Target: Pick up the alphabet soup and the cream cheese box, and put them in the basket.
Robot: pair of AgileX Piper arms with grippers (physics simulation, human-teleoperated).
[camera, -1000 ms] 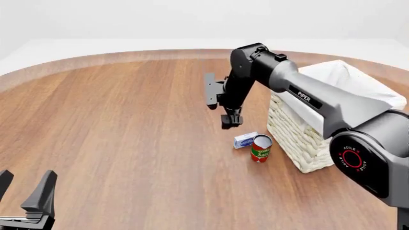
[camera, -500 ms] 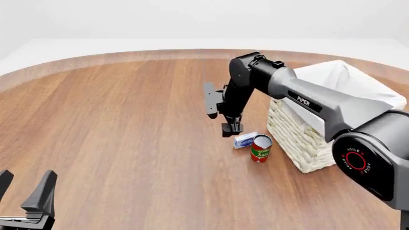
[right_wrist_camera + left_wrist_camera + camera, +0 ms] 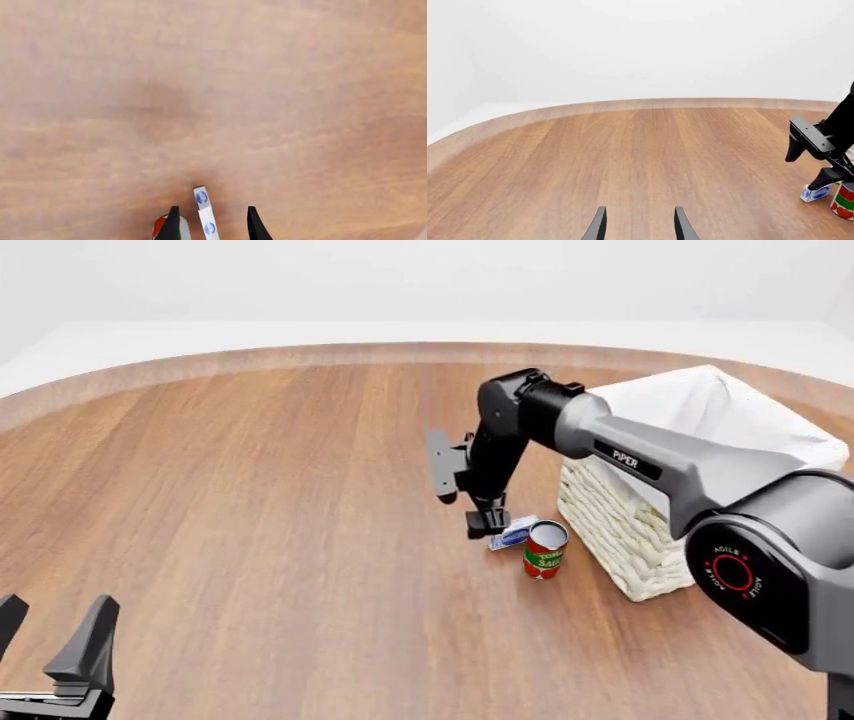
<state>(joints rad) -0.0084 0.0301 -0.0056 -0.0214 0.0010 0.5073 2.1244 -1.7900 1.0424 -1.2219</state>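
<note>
Left gripper (image 3: 54, 640) at 7 o'clock of the front view, low over the wooden table (image 3: 240, 500), fingers spread apart, nothing between them. In the left wrist view, same gripper (image 3: 639, 225) with both fingertips parted over bare wood; no object near.

Toward centre, right arm (image 3: 641, 465) reaching in from 4 o'clock, elbow bent, wrist pointing down at the table. Right gripper (image 3: 486, 523) just above the surface, at the 10 o'clock end of the cream cheese box (image 3: 513, 532). Right wrist view: gripper (image 3: 212, 225) with fingers parted, the box (image 3: 205, 212) seen edge-on between them, white with blue round marks; contact with either finger not resolvable. Fingers not closed on it.

Cream cheese box lying flat on the table, touching or just beside the red can with a green band (image 3: 545, 549) at its 4 o'clock. Can upright, silvery top visible. Left wrist view: box (image 3: 816, 192) and can (image 3: 844, 201) side by side at 4 o'clock, right gripper's dark fingers directly over the box.

Basket (image 3: 627, 530) at 3 o'clock, woven cream wall, white cloth liner folded over the rim, just beside the red can, a narrow gap between. Interior mostly hidden by the arm and liner. Alphabet soup can not identifiable in any view; location cannot be told.
</note>
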